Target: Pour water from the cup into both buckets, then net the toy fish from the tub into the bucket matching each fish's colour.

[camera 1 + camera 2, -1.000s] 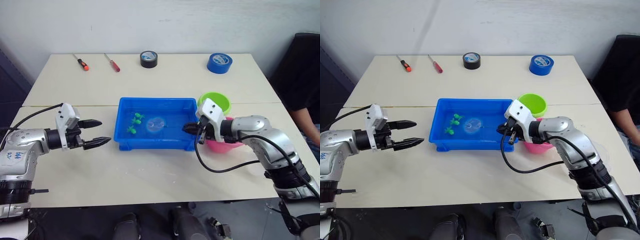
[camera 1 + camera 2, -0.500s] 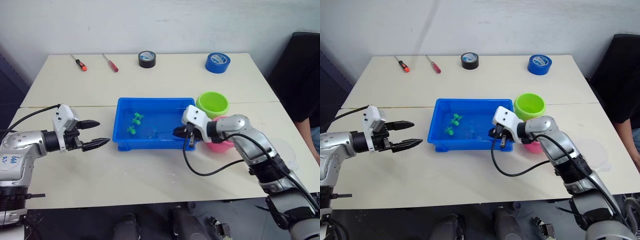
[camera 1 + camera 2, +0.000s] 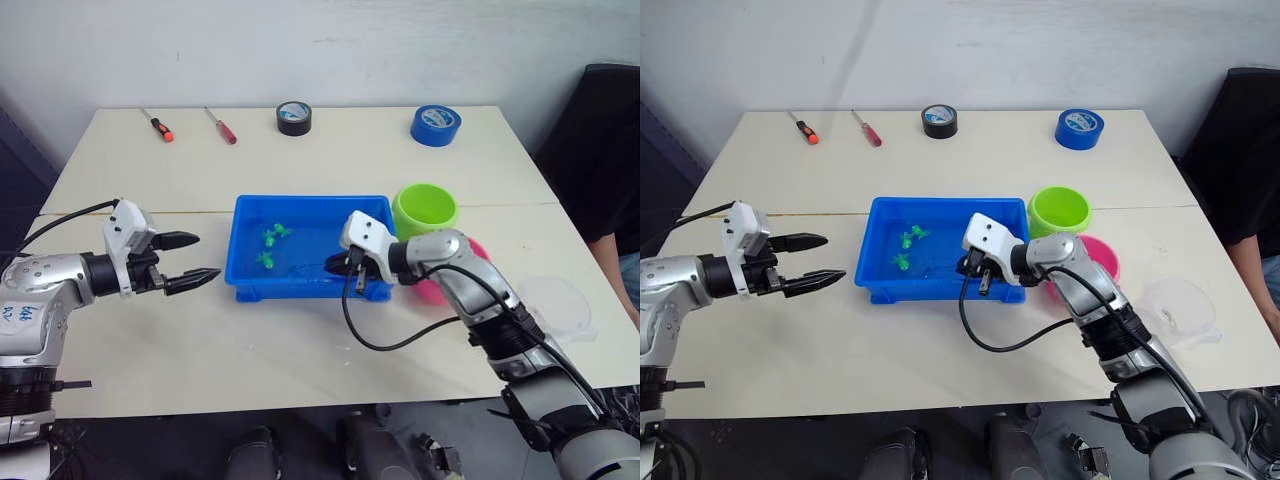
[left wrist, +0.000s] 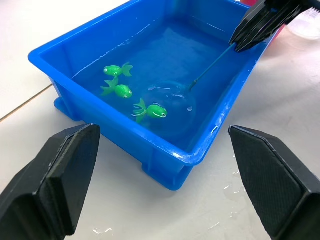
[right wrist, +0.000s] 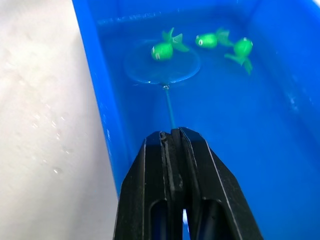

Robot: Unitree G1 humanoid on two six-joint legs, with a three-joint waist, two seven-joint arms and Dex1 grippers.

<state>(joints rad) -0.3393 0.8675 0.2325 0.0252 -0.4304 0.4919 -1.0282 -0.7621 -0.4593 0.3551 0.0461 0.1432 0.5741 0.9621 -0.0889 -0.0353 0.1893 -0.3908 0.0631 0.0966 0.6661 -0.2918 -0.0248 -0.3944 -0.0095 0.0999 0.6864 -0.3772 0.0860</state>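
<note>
Cream worktop: net under a green fish

Cream worktop (image 3: 300,340) carries everything. Left pincer (image 3: 192,257), fingers apart, hovers at left. Since a second ago the right pincer (image 3: 976,272) has slid leftward over the tub (image 3: 245,285) at centre, clamped on the net (image 4: 172,100), now submerged beneath one of three green fish (image 4: 152,110). Green bucket (image 3: 425,208), pink bucket (image 3: 1102,254) and cup (image 3: 1180,310) sit right.

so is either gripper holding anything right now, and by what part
The right gripper is shut on the net, gripping the end of its thin handle, with the hoop down in the tub. The left gripper is open and holds nothing.
</note>
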